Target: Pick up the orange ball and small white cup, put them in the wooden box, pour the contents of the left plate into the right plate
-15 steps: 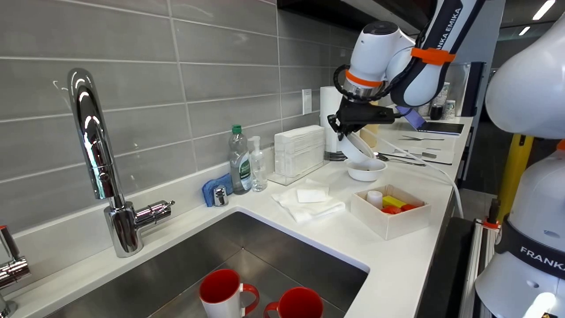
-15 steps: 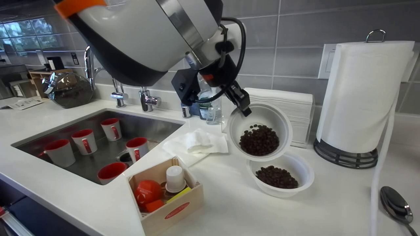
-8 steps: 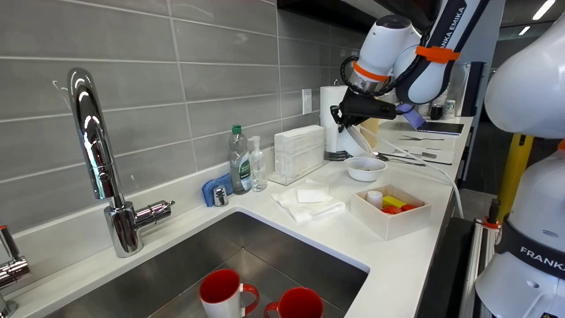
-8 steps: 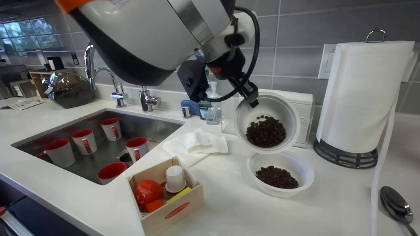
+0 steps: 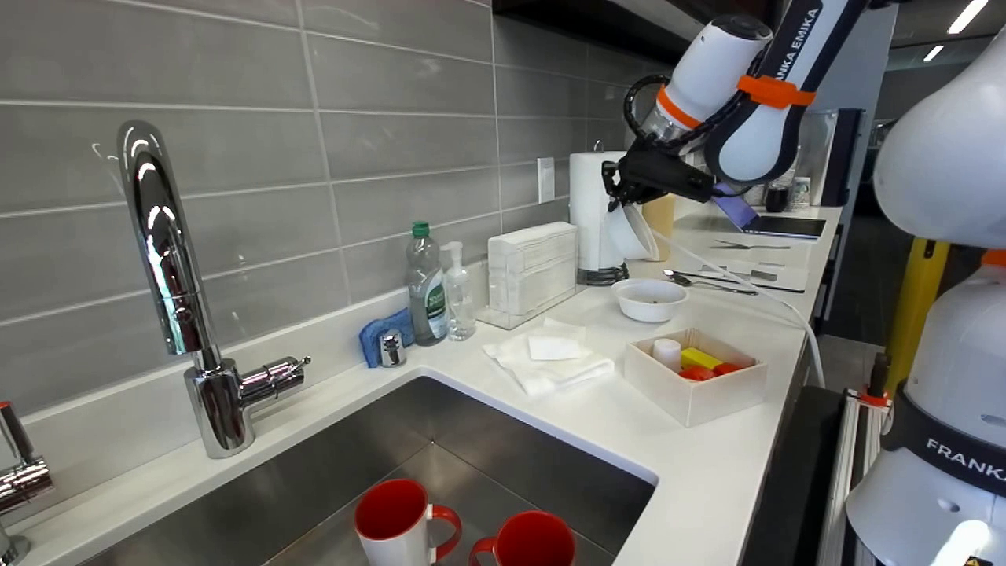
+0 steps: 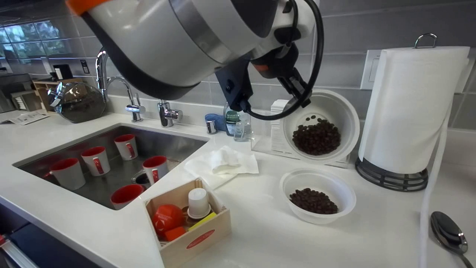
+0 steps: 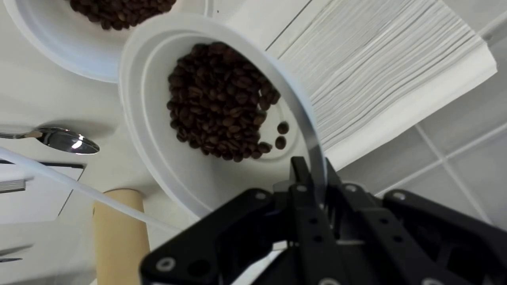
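Black claw, one: fingertips pressed close together, only the thin rim of a tilted bowl between them.

White tilted bowl, one: gripped by the rim, held above the counter, steeply tipped, its mouth turned away from the tiled wall. Contents: dark brown beans, heaped, a few loose ones beside the heap; all lie inside the bowl, apart from the fingertips.

White standing bowl, one: upright on the counter, lower than the claw and apart from both claw and tilted bowl; placed between the wooden box and the paper-towel roll. Contents: more dark brown beans, heaped at the bottom.

Pale wooden box, one: on the counter, near a corner of the steel sink and near the counter's front edge; lower than the claw and well apart from it. Contents: orange ball, one; small white cup, one, rim down; yellow piece, one; orange piece, one, just beside the ball.

Napkins, white, one stack: along the counter's wall edge.

Mugs, red and white, several: inside the sink, well apart from the claw.
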`<state>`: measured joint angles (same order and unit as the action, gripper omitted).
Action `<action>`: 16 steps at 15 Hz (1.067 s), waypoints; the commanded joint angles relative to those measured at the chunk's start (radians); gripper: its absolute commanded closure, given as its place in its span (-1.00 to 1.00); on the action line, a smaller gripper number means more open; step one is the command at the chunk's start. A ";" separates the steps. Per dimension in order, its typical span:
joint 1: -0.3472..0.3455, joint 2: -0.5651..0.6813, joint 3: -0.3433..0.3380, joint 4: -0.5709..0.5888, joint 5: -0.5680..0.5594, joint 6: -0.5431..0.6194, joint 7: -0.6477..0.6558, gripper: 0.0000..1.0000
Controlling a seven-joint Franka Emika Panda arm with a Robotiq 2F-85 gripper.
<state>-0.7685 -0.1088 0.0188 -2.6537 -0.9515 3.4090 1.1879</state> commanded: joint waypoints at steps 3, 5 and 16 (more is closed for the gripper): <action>-0.020 0.026 -0.007 -0.031 0.061 0.101 -0.072 1.00; -0.024 0.038 -0.005 -0.039 0.077 0.126 -0.091 1.00; -0.003 0.182 -0.014 -0.073 0.277 0.356 -0.310 1.00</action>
<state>-0.7799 0.0322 0.0030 -2.7120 -0.7496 3.6769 0.9551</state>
